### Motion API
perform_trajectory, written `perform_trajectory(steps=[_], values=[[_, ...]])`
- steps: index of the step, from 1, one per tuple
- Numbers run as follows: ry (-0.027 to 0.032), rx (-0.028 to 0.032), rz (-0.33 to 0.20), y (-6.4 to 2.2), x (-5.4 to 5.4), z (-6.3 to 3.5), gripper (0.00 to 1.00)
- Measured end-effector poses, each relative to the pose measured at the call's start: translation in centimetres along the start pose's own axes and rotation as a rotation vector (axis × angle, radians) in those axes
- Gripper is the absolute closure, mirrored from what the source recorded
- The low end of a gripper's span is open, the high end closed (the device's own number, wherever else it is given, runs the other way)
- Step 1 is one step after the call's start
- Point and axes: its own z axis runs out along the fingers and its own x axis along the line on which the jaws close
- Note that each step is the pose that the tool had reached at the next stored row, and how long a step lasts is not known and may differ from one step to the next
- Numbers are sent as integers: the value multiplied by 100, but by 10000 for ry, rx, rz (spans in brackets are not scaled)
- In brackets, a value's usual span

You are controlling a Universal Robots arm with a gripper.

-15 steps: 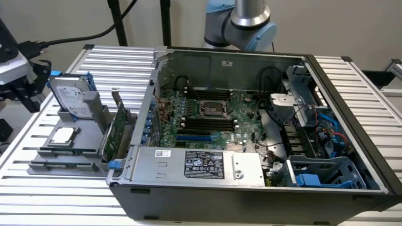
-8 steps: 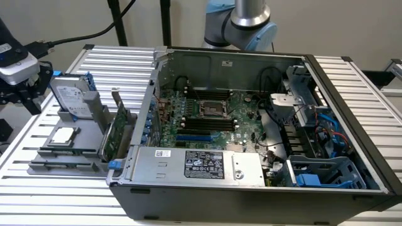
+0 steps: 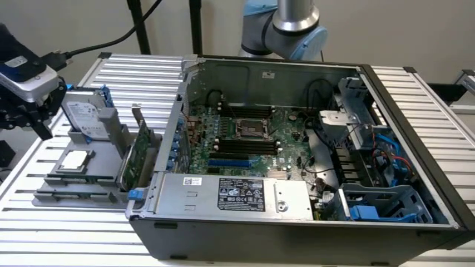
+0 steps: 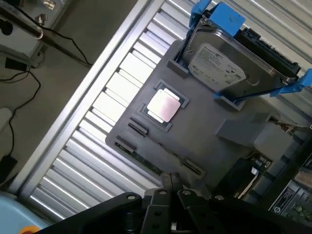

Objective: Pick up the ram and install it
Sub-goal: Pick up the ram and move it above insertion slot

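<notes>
Arm pose: the column rises behind the open computer case [image 3: 297, 233], and the wrist sits out at the exterior view's left, above the grey fixture tray [image 3: 100, 167] on the slatted table [image 3: 74, 233].

The tool [image 3: 43, 130] points down, clear of the tray. In the wrist view the tool [image 4: 170, 179] has its fingertips drawn together and nothing is held.

The ram [image 4: 148, 163] sits on edge in the tray's outermost slot [image 3: 74, 196], nearest the tool.

Hard drive [image 3: 85, 114] with blue rails stands in the tray; its white label is unreadable. The power supply [image 3: 222, 194] label is also illegible.
</notes>
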Motion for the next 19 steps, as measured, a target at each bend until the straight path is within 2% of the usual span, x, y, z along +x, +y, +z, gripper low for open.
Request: perform_trajectory(steps=[19], values=[[160,106,-2693,-37,-41,209,100]])
